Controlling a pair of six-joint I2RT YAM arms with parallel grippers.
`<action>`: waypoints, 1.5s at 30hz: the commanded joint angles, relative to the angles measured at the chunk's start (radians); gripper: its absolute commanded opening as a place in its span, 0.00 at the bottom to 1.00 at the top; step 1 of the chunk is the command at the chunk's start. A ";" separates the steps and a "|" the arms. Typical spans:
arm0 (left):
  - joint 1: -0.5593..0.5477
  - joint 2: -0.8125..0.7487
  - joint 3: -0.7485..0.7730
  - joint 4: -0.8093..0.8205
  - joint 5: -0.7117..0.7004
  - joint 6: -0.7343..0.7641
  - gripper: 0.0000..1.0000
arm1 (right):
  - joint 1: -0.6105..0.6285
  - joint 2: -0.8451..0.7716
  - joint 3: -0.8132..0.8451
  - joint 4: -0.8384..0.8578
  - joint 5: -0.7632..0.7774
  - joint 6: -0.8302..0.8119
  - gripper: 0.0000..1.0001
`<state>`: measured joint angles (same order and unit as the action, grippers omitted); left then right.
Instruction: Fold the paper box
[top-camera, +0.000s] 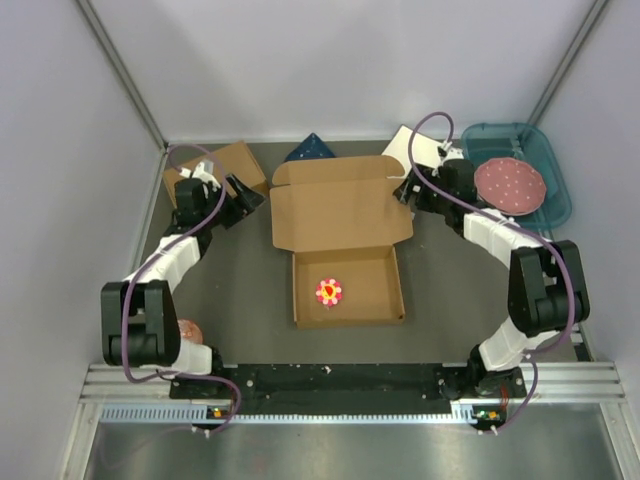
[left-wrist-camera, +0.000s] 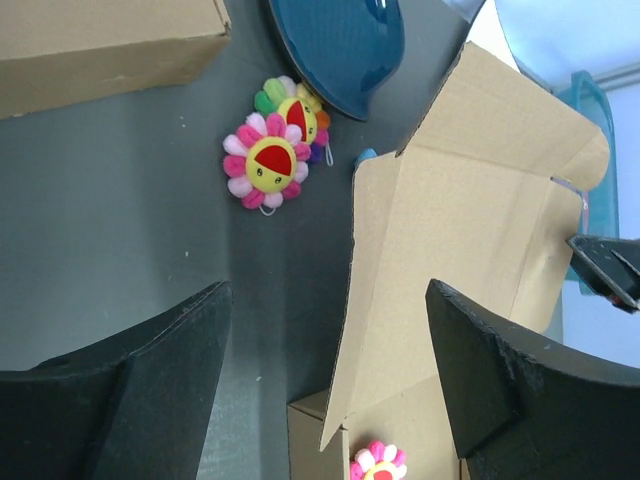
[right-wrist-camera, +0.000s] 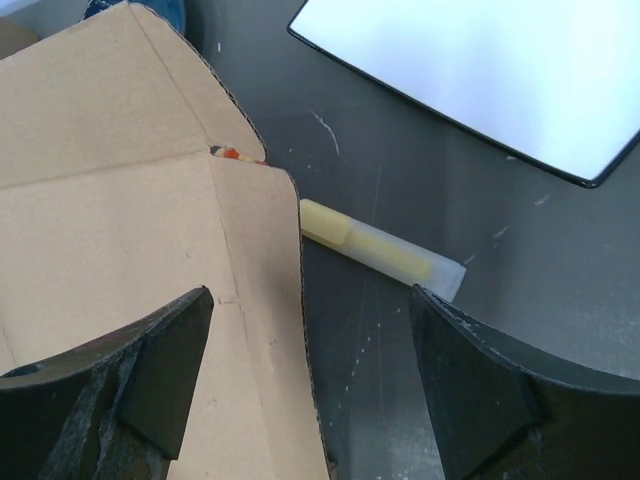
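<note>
On the paper box (top-camera: 345, 248), at the middle of the worktop (top-camera: 450, 300), the tray (top-camera: 368, 295) is formed and the lid (top-camera: 340, 208) open; left fingers (left-wrist-camera: 140, 385) and right fingers (right-wrist-camera: 130, 385) are spread, empty, flanking the lid, judged next to be shut.

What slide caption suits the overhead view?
Left hand and right hand, both open, flank the open lid of the paper box; a flower toy sits inside.

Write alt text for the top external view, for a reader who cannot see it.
A half-folded brown paper box sits centre frame, its tray formed with a flower toy inside and its lid open on the far side. The left end effector and right end effector flank the lid, both open and empty.
</note>
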<state>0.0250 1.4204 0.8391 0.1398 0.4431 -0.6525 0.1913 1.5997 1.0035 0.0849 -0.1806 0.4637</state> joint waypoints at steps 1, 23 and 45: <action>0.004 0.041 0.055 0.072 0.117 0.028 0.82 | -0.003 0.025 0.072 0.058 -0.068 -0.014 0.79; -0.022 0.088 0.057 0.115 0.299 0.014 0.54 | 0.069 0.006 0.026 0.064 -0.062 -0.016 0.29; -0.303 -0.096 -0.014 0.009 -0.064 0.214 0.10 | 0.230 -0.274 -0.216 0.067 0.300 -0.074 0.03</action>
<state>-0.2207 1.4090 0.8768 0.0967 0.4877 -0.4786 0.3687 1.3968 0.8215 0.1131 0.0273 0.4004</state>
